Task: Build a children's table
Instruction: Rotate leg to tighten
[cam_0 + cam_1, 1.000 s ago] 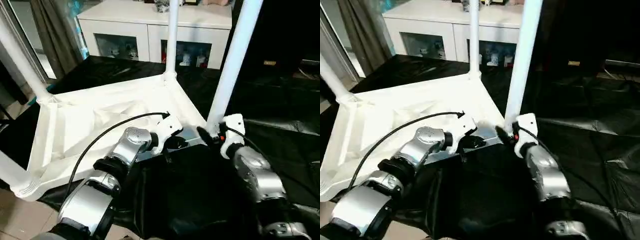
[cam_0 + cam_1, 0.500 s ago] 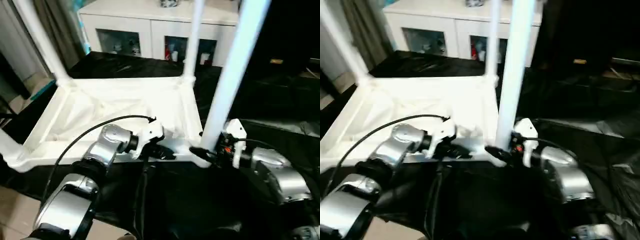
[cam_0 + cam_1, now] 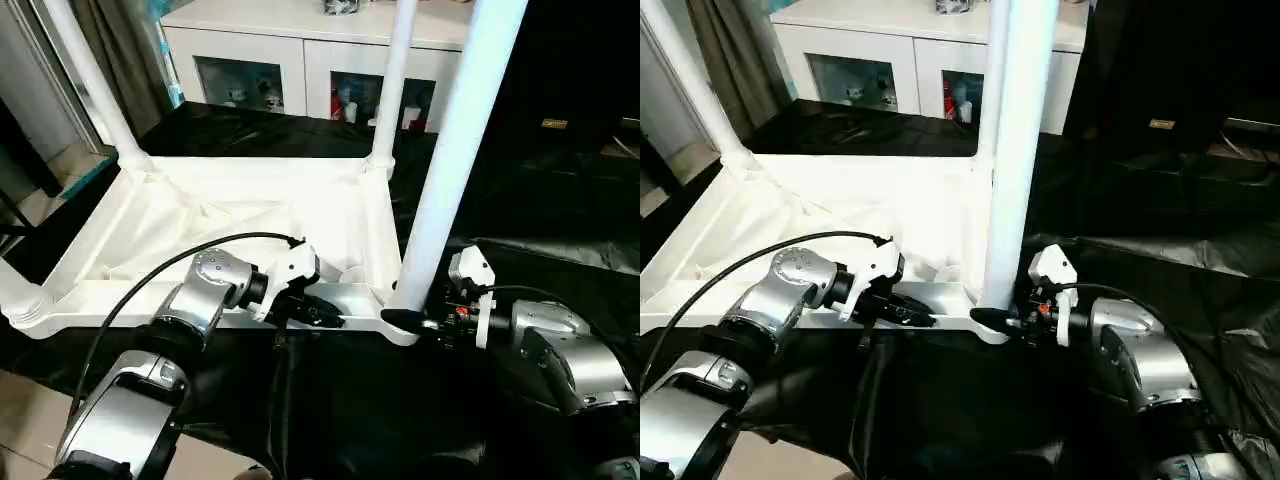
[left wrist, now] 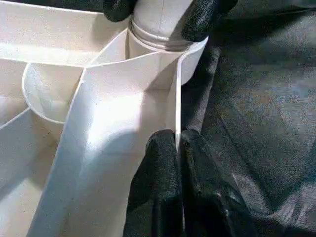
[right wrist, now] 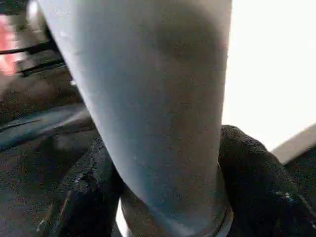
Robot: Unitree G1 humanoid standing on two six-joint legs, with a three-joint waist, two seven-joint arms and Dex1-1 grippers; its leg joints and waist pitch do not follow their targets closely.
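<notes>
The children's table lies upside down on black cloth, its white ribbed top (image 3: pixel 230 215) facing up and its legs standing upright in the corner sockets. My left gripper (image 3: pixel 325 315) is shut on the thin near rim (image 4: pixel 175 113) of the top, close to the near right corner. My right gripper (image 3: pixel 405 320) grips the base of the near right leg (image 3: pixel 450 150) just above its socket, one black finger (image 5: pixel 256 182) on each side of the tube (image 5: pixel 148 98). Those same fingers (image 4: pixel 202 17) appear in the left wrist view at the leg's foot.
Other legs rise at the back right (image 3: pixel 395 70), back left (image 3: pixel 85 75) and near left (image 3: pixel 15 290). A white cabinet (image 3: pixel 300 40) with glass-fronted shelves stands behind, with a curtain (image 3: pixel 120 50) to its left. Black cloth (image 3: pixel 540 200) covers the surface to the right.
The table has turned. My right gripper has moved with the near right leg and closed further around its base. The left gripper keeps its hold on the rim.
</notes>
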